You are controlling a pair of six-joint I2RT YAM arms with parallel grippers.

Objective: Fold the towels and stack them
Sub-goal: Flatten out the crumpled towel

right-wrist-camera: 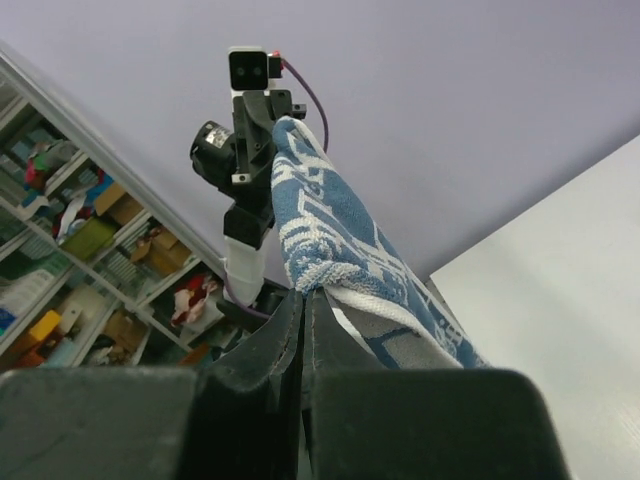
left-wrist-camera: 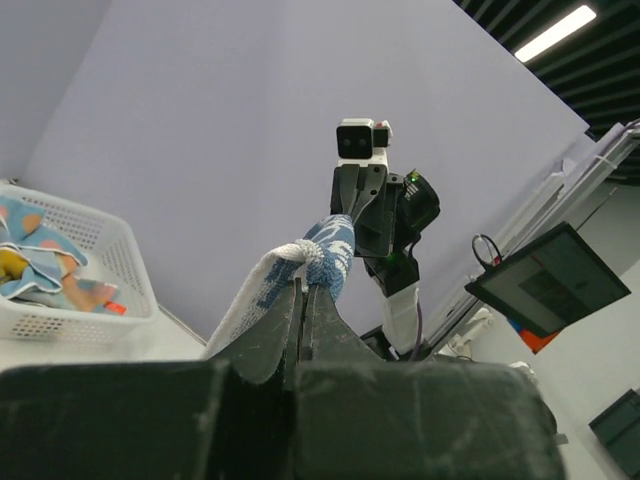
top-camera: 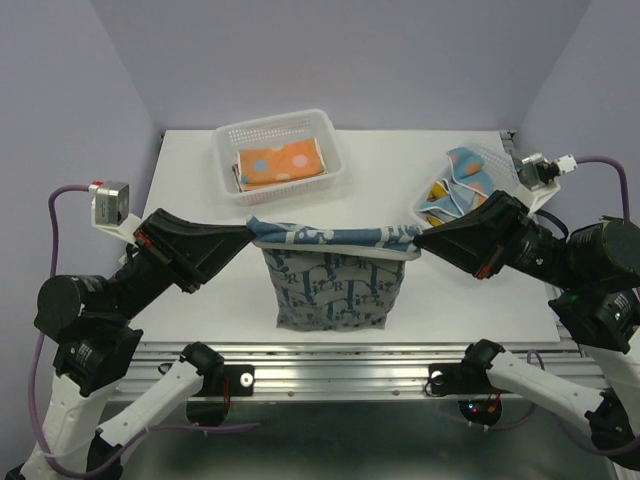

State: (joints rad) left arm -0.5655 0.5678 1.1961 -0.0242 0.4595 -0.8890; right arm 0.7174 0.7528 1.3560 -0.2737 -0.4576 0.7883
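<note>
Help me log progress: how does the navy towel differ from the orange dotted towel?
The navy towel hangs open, stretched between the left claw and right claw; the orange dotted towel lies folded flat in a white basket. The navy towel is gripped at both top corners; the orange dotted towel is untouched. Both are patterned cloth.

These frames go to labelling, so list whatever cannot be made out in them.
Top external: what lies under the orange dotted towel in the back basket; it covers anything below.
Top external: how many crumpled towels fill the right basket; the right arm hides its near side.
Wrist views: the hanging part of the navy towel; the bodies of the left gripper and right gripper block it.
</note>
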